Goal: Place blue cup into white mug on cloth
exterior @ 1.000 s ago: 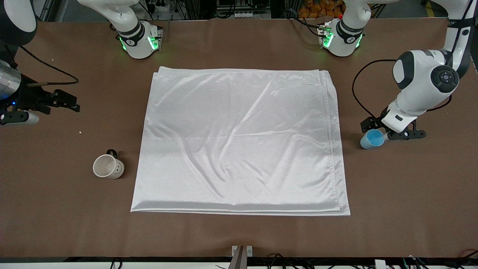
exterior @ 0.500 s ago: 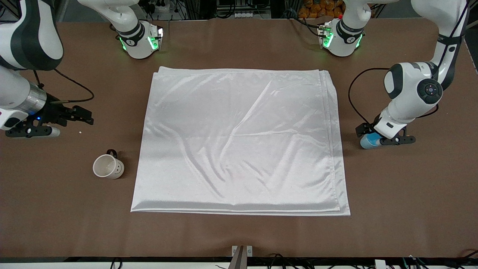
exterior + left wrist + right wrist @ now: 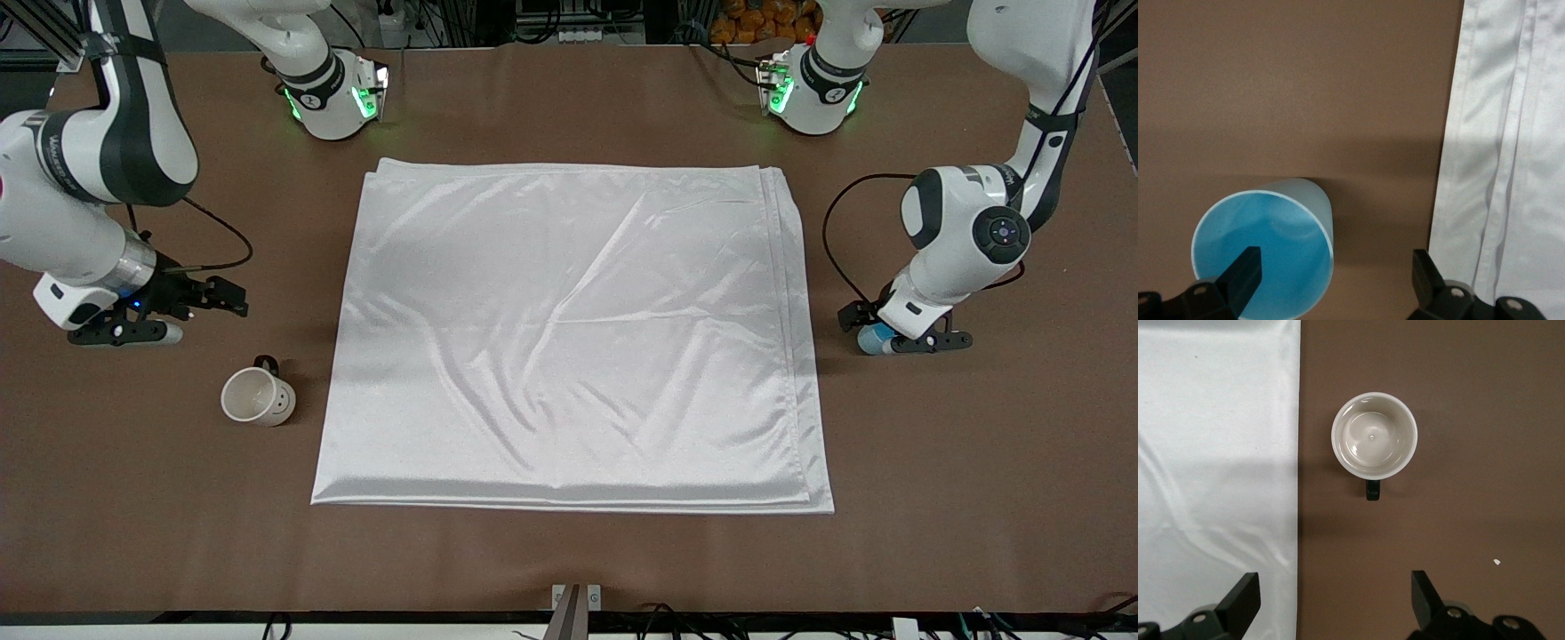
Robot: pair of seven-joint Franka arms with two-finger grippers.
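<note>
The blue cup (image 3: 873, 339) stands on the brown table beside the cloth's edge, at the left arm's end, mostly hidden under the left hand. My left gripper (image 3: 864, 320) is open and low at the cup. In the left wrist view one finger (image 3: 1245, 270) is inside the blue cup (image 3: 1265, 247) and the other finger is outside it, toward the cloth (image 3: 1498, 167). The white mug (image 3: 258, 397) stands upright on the table beside the cloth (image 3: 569, 329), at the right arm's end. My right gripper (image 3: 213, 300) is open and empty above the table, short of the mug (image 3: 1374, 435).
Both arm bases (image 3: 333, 98) (image 3: 813, 89) glow green along the table's edge farthest from the front camera. A black cable (image 3: 831, 240) loops beside the left arm. A small white crumb (image 3: 1497, 561) lies on the table near the mug. A metal bracket (image 3: 576, 597) sits at the edge nearest the camera.
The left gripper has moved over the blue cup, covering most of it. The right arm has swung in from the table's end toward the mug and the cloth.
</note>
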